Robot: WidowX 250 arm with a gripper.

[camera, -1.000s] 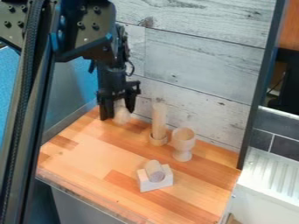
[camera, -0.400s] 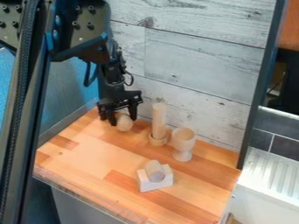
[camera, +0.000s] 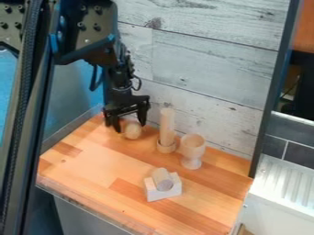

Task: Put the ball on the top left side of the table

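Note:
The black gripper hangs over the back left corner of the wooden table, its two fingers spread wide apart. Between and slightly in front of the fingertips, the pale wooden ball rests on the tabletop. Whether either finger touches the ball I cannot tell.
Right of the ball stands an upright wooden cylinder in a ring-shaped base, then a wooden goblet. Nearer the front, a short cylinder lies in a white notched block. A grey plank wall runs along the back.
Since the oldest frame the gripper has opened and turned, letting go of the ball. The ball has shifted slightly right and forward, and the gripper has lately moved a little down.

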